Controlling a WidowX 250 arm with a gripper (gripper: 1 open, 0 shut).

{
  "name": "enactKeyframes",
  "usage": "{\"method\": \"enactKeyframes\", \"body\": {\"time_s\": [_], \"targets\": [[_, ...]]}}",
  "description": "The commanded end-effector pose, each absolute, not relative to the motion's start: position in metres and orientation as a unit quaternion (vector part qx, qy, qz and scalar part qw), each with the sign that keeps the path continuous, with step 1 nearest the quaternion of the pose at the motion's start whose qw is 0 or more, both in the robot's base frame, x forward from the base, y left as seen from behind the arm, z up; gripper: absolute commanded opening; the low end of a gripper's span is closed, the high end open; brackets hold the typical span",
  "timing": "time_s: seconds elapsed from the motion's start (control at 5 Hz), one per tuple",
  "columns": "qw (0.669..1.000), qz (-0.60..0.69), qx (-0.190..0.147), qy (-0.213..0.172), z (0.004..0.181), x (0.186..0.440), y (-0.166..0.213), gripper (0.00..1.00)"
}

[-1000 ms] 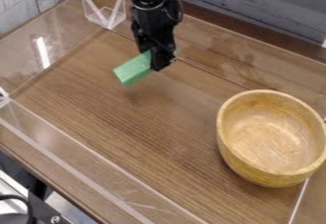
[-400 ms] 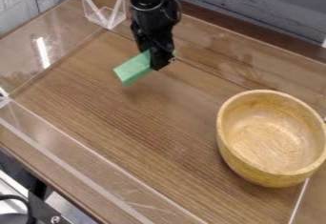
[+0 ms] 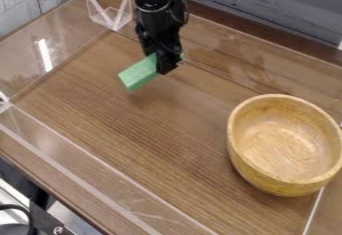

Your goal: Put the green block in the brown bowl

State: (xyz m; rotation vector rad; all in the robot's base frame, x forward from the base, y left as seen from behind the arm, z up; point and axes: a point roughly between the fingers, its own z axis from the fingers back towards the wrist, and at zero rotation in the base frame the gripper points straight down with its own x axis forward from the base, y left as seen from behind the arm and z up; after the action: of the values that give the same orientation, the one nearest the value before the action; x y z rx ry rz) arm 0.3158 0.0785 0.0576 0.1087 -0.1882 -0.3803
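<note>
Claw (image 3: 164, 61) grips one end of the green block (image 3: 136, 75), which is held tilted above the wooden worktop (image 3: 147, 139), well apart from the brown bowl (image 3: 283, 144), up-left of it.

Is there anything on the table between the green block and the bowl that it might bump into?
No. The green block sits at the gripper, and only bare wooden table lies between it and the brown bowl.
</note>
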Motion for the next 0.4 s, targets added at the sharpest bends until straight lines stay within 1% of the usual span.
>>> {"method": "enactKeyframes", "body": {"time_s": [0.0, 0.2], "targets": [[0.970, -0.192, 0.068, -0.132, 0.089, 0.318, 0.066, 0.00], [0.969, -0.197, 0.065, -0.138, 0.095, 0.314, 0.052, 0.00]]}}
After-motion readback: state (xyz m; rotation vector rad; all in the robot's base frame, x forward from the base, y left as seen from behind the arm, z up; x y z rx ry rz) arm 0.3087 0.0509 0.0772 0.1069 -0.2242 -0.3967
